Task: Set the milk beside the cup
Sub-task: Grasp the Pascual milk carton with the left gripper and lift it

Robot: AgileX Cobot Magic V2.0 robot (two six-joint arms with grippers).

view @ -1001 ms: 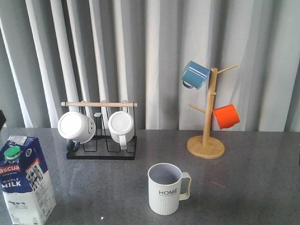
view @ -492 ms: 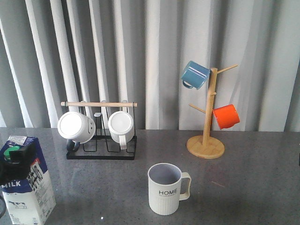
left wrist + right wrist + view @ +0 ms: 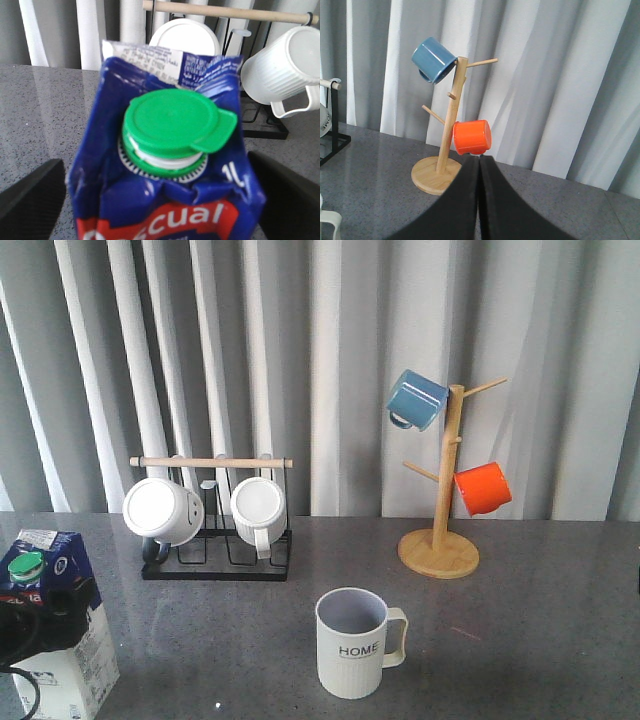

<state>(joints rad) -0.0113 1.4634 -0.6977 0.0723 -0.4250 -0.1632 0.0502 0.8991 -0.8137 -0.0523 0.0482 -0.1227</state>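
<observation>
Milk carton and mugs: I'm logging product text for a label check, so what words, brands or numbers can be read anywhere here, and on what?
"HOME": black print on the white ribbed cup, front view.
"scual": white letters on the red band of the milk carton, left wrist view; the start of the word is cut off.
"1": a lone white mark beside that band; anything after it is unclear.
Fine print on the carton's top flap: too small and blurred to read.
Other mugs: no text.

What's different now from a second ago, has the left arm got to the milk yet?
The left gripper has come in from the left edge and now straddles the milk, covering its label in the front view; its jaws stand open on either side of the carton, not yet closed. The milk has not moved. The cup, the wooden mug tree and the black rack are unchanged.
</observation>
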